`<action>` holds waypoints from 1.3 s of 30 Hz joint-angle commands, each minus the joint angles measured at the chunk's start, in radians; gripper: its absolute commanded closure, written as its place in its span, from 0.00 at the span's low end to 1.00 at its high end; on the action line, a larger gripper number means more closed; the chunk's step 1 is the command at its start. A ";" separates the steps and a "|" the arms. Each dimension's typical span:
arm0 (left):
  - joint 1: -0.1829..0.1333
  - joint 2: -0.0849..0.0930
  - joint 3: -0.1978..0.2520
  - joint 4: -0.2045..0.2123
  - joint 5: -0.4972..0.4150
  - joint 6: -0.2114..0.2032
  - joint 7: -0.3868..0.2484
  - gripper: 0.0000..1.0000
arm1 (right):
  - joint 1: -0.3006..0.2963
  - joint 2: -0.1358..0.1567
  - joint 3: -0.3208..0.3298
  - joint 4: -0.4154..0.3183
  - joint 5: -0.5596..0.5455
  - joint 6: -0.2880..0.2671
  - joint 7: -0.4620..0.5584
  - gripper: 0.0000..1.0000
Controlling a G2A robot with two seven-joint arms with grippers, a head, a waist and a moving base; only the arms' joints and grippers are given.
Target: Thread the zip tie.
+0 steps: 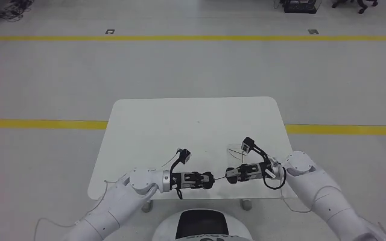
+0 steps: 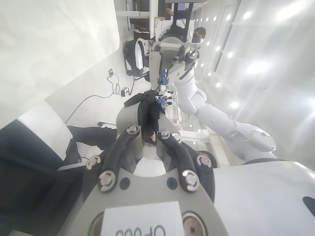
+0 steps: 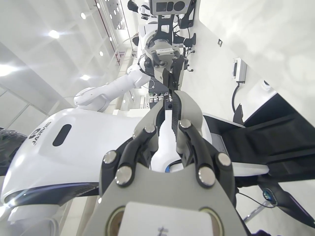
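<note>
You've got the white table [image 1: 193, 120] with both arms over its near edge. Left gripper [image 1: 210, 179] and right gripper [image 1: 230, 175] face each other, nearly tip to tip, each clamped on the zip tie [image 3: 176, 114]. Top view gives just a thin line between them; right wrist view shows the ridged black strap.

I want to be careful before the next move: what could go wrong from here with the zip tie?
The left gripper and right gripper stand nearly tip to tip, so they might collide. Both hold the thin zip tie in the air near the table edge; a slip could drop it off.
</note>
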 commanded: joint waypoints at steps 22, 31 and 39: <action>-0.009 0.006 0.021 -0.013 -0.005 0.002 0.002 1.00 | 0.011 0.014 -0.023 0.001 -0.014 0.000 0.000 1.00; -0.003 0.007 0.022 -0.013 -0.027 -0.011 0.028 0.00 | 0.001 0.010 0.002 0.006 -0.001 0.000 0.000 1.00; 0.001 0.003 0.031 -0.012 -0.036 -0.030 0.074 0.00 | -0.021 0.000 0.022 -0.002 0.005 0.000 0.000 1.00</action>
